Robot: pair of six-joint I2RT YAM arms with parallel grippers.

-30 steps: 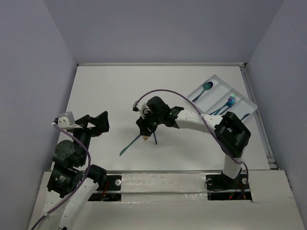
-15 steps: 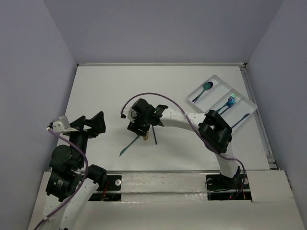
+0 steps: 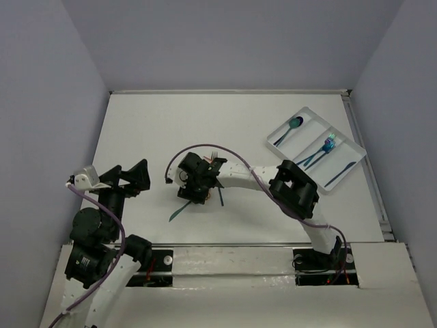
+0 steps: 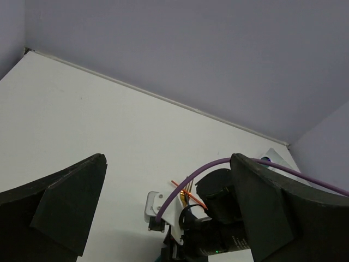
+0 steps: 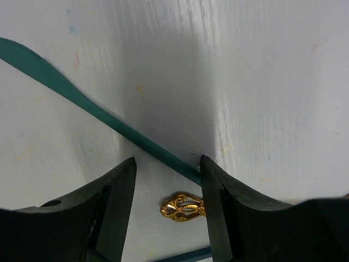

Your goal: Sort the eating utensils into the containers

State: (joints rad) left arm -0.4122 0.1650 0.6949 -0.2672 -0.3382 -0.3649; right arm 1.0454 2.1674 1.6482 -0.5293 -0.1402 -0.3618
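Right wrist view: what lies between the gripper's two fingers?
The teal knife runs diagonally into the open right gripper, and a gold handle end lies just below it in the right wrist view.

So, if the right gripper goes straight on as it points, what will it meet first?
Probably the teal knife: its handle lies across the gap between the open fingers of the right gripper. A gold handle lies just beside it, so which touches first is unclear.
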